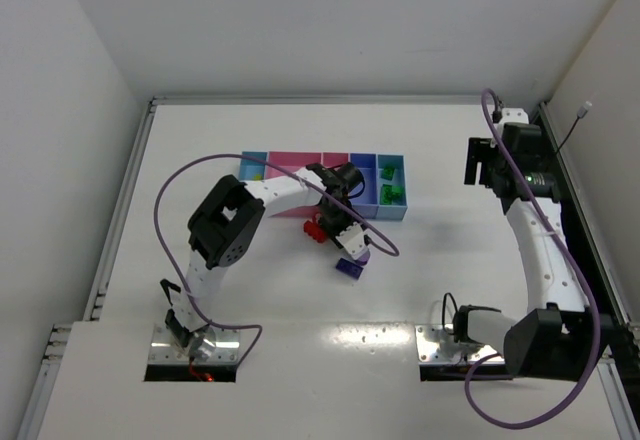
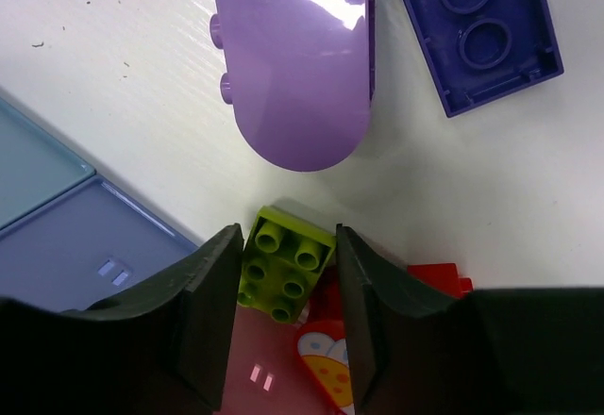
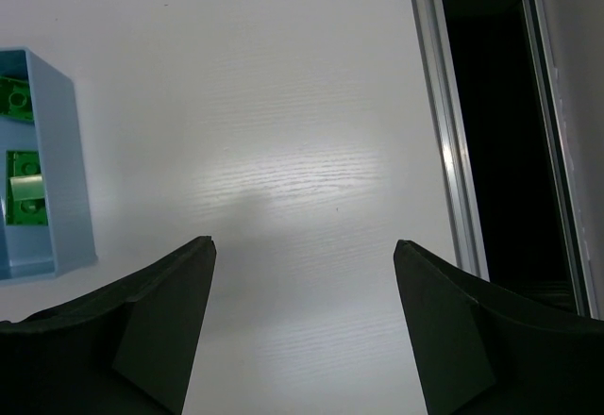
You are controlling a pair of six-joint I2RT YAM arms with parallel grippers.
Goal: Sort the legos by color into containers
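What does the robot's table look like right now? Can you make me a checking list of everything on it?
Surface: white table, shiny, with glare patches.
Job's things: containers at the far middle; green bricks in the right end bin; purple rounded piece, dark purple brick and red brick loose on the table.
Clutter: nothing seen.
Grippers: left gripper closing around a yellow-green brick, fingers on both its sides but not yet gripping it; right gripper open above bare table, holding nothing.
Cables: a purple cable loops along each arm.
Surroundings: white walls; metal rail at the table's right edge.
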